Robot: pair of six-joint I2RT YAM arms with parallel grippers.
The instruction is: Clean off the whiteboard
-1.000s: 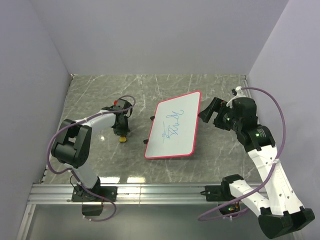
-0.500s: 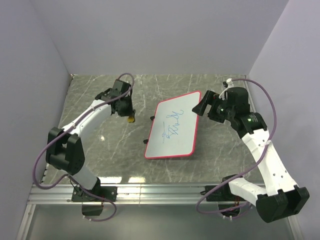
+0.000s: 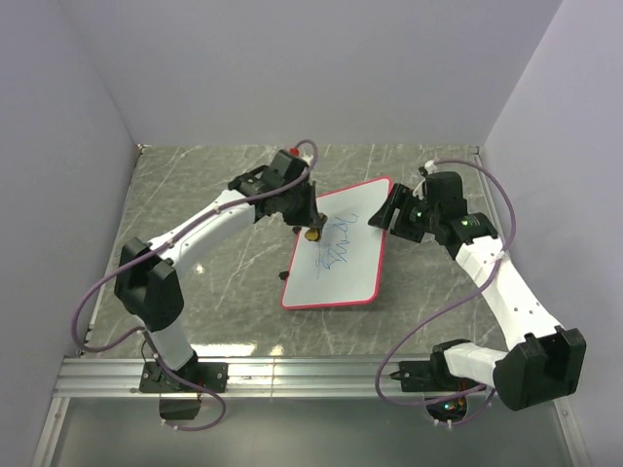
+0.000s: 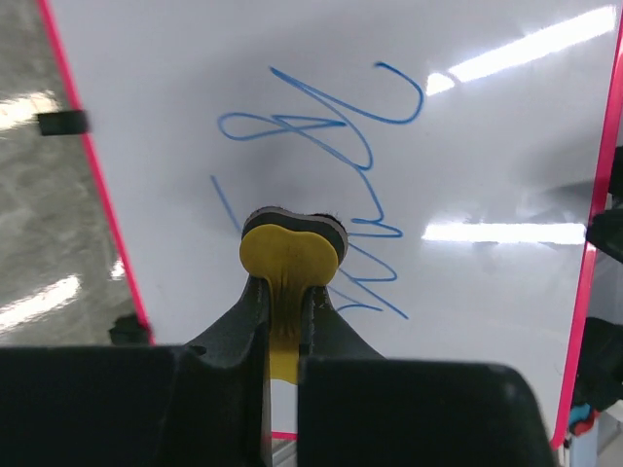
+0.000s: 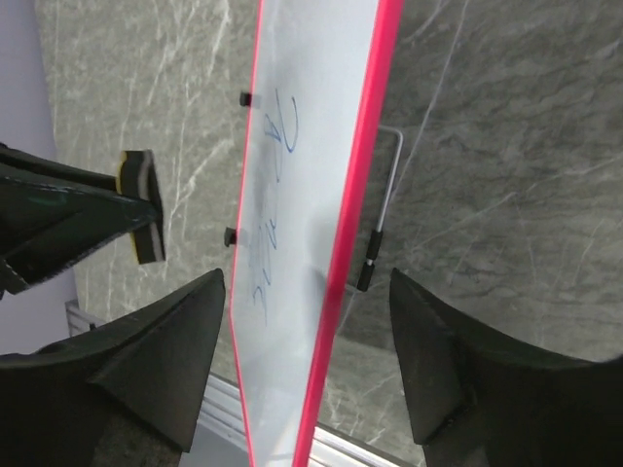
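The whiteboard (image 3: pixel 341 261) sits propped at the table's middle, white with a red-pink rim and blue scribbles (image 4: pixel 326 117). My left gripper (image 3: pixel 308 226) is shut on a yellow eraser (image 3: pixel 311 234) and hovers over the board's upper left part, near the scribbles. In the left wrist view the eraser (image 4: pixel 291 253) is pinched between the fingers (image 4: pixel 243 311), its head against or just above the white surface. My right gripper (image 3: pixel 394 216) stands open at the board's upper right edge. In the right wrist view the red rim (image 5: pixel 360 195) runs between its fingers (image 5: pixel 170 355) without touching them.
Small black clips (image 4: pixel 60 122) sit on the board's left edge. A thin wire stand with a black tip (image 5: pixel 375 258) props the board from behind. Grey marble tabletop (image 3: pixel 214 282) surrounds it, with a metal rail (image 3: pixel 292 375) along the near edge and walls on three sides.
My left arm swung right from the table beside the board, carrying the eraser over the scribbles. My right gripper moved left to the board's edge and its jaws narrowed around the rim.
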